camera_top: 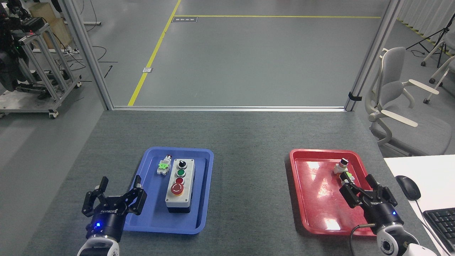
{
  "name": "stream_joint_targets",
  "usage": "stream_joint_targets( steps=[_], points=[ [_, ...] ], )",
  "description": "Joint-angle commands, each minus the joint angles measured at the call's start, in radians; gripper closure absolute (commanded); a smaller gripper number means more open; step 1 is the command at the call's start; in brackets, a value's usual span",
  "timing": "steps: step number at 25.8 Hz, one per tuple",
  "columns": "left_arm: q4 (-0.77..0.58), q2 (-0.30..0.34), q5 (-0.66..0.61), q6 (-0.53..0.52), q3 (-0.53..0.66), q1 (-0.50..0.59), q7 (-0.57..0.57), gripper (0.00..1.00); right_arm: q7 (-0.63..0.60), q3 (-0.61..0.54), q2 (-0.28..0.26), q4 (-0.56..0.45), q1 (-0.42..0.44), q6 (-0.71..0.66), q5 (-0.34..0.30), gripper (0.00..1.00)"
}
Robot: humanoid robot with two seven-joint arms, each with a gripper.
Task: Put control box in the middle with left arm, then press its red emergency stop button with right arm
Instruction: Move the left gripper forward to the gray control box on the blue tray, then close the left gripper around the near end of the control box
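Observation:
The control box (180, 185), light grey on a black base, lies lengthwise in the blue tray (153, 220) at the left. Its top carries a black knob, a green button, a small red button and the domed red emergency stop button (176, 189) on a yellow ring, nearest me. My left gripper (114, 193) stands open at the tray's near left corner, left of the box and apart from it. My right gripper (362, 188), with its black cable loop, hovers open over the red tray's near right side. The middle (250, 185), bare dark-grey tabletop, lies between both trays.
A small switch part with a green tab (163, 166) lies in the blue tray beside the box. The red tray (312, 199) holds another small switch part (342, 166). A white desk with a mouse (408, 187) and keyboard (440, 222) stands at the right. An office chair (394, 96) is beyond.

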Motion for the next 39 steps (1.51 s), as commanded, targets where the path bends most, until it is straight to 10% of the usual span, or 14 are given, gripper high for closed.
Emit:
stream_joint_targets(
  steps=[1,24,39],
  points=[
    [-0.001,0.002,0.000,-0.003,0.000,0.005,0.000,0.01,0.003,0.001,0.003,0.000,0.002,0.001,0.000,0.01],
    [0.011,-0.017,-0.015,0.032,-0.019,0.005,0.000,0.01,0.003,0.002,0.002,-0.006,0.007,0.001,0.000,0.01],
    [0.063,-0.050,-0.020,0.187,-0.269,0.002,0.026,0.02,0.003,0.004,0.000,-0.006,0.007,-0.001,0.000,0.01]
  ],
)
